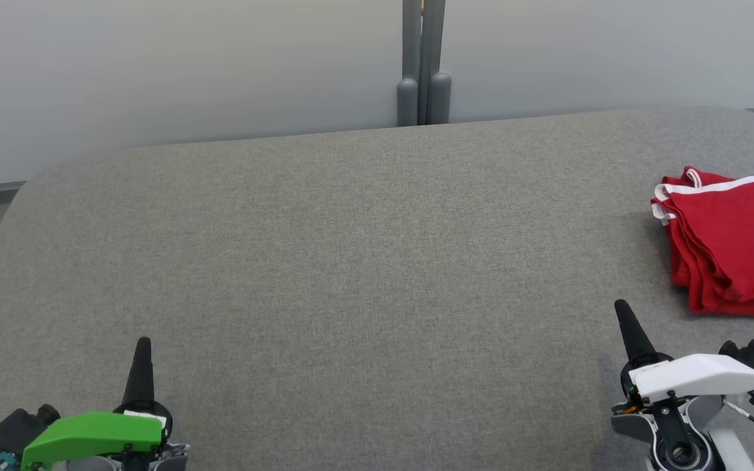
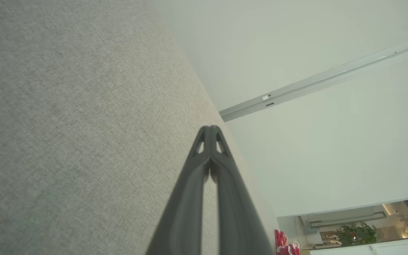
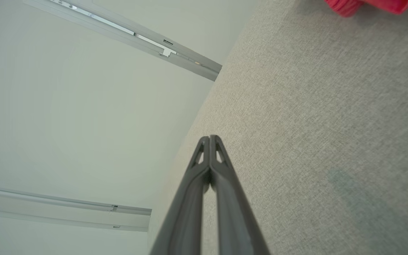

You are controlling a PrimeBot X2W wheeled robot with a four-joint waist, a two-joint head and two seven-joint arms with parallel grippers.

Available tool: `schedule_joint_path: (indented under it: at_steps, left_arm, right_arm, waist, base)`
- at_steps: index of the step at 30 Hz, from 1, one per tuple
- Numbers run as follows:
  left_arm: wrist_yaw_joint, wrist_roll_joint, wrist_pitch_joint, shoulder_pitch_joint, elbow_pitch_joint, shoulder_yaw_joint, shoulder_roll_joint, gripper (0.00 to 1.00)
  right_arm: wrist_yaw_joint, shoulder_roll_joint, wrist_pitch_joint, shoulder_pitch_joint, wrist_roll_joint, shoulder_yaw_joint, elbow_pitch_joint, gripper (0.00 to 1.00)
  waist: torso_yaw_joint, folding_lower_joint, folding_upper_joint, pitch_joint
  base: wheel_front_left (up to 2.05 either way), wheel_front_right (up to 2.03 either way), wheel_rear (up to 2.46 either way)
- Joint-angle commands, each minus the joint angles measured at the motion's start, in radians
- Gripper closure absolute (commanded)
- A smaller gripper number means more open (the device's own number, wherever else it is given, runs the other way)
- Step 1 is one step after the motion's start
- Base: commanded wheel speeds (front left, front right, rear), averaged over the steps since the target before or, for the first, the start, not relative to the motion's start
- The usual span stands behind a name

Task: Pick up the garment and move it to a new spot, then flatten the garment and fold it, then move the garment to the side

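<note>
Garment [image 1: 730, 242] folded at counter's [image 1: 351, 261] right edge | just ahead-right of right claw [image 1: 621, 307] | left claw [image 1: 143, 342] well apart | both claws pressed together, empty

Office-like space: frosted partition [image 1: 154, 65] (grey upholstered table [image 1: 351, 261]).

Head view: L gripper [image 1: 143, 345] sits at lower left under a green wrist cover [image 1: 92, 433]. Its two dark fingers [image 1: 139, 383] are pressed into one spike pointing up the frame. R gripper [image 1: 621, 306] sits at lower right, well apart from the L, under a white wrist cover [image 1: 698, 374]; its spike leans slightly left. L wrist view: L gripper [image 2: 210, 128] rises from bottom centre, jaws closed, tips touching. R wrist view: R gripper [image 3: 209, 137] in the same pose, jaws closed, tips meeting.
</note>
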Motion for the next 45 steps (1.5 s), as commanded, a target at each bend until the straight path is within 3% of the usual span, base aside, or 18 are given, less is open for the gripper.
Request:
schedule_joint_path:
  at_steps: [1, 45]
  left_arm:
    - [-0.004, -0.037, 0.009, -0.025, -0.017, 0.007, 0.006, 1.00]
    - [-0.006, -0.401, 0.103, -0.038, -0.070, 0.031, 0.008, 1.00]
  right_arm:
    - [0.000, -0.005, 0.009, -0.001, 0.037, -0.007, -0.019, 1.00]
    - [0.001, -0.007, 0.105, 0.031, 0.420, -0.064, -0.098, 1.00]
  waist:
    - [0.000, 0.0000, -0.0001, 0.000]
    - [0.010, 0.0000, -0.0001, 0.004]
  base:
    - [0.00, 0.00, 0.00]
    - [0.00, 0.00, 0.00]
